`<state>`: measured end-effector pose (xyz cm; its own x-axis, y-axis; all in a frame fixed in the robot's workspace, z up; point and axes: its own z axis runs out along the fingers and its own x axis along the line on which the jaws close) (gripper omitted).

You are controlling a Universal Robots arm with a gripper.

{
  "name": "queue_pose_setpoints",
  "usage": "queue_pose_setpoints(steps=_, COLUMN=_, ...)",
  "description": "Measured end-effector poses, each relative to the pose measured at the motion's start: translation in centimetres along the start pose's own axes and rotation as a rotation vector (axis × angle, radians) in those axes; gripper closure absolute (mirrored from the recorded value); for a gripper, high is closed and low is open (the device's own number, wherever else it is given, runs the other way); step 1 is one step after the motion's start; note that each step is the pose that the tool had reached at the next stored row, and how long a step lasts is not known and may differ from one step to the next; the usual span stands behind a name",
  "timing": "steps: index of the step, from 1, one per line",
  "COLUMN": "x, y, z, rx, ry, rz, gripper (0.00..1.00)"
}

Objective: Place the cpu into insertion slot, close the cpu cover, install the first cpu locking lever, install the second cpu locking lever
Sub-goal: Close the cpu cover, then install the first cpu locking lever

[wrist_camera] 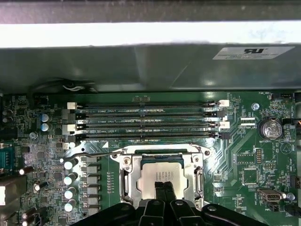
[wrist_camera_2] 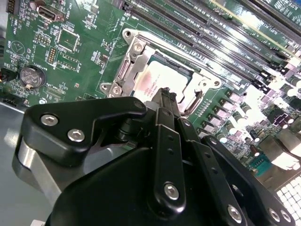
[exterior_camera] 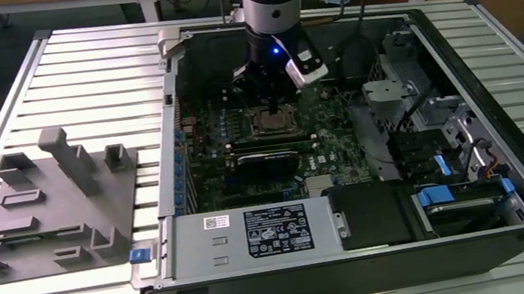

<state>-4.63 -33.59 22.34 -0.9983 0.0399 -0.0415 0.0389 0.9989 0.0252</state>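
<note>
The cpu lies flat in the insertion slot on the green board, its dull metal top showing through the window of the cpu cover. The silvery cover lies down around it. My gripper is shut with nothing between its fingers, and its tips hang just over the chip's near edge. The second wrist view has the same fingertips above the cpu. A thin wire lever runs along the socket's side toward the memory slots. In the exterior view the gripper stands over the socket.
Long black memory slots lie just beyond the socket, with capacitors to one side and a coin battery to the other. The case walls enclose the board. A grey fixture sits at the exterior view's left.
</note>
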Motion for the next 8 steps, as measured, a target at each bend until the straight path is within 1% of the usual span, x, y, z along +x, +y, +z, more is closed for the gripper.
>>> queue_pose_setpoints(steps=4, x=-0.01, y=-0.04, z=0.02, rx=-0.0001, ry=-0.0001, rz=0.001, gripper=0.89)
queue_pose_setpoints(steps=6, x=-0.01, y=-0.05, z=0.03, rx=0.0007, ry=-0.0005, rz=0.019, gripper=0.89)
queue_pose_setpoints(steps=8, x=0.0, y=-0.05, z=0.03, rx=0.0008, ry=-0.0005, rz=0.019, gripper=0.89)
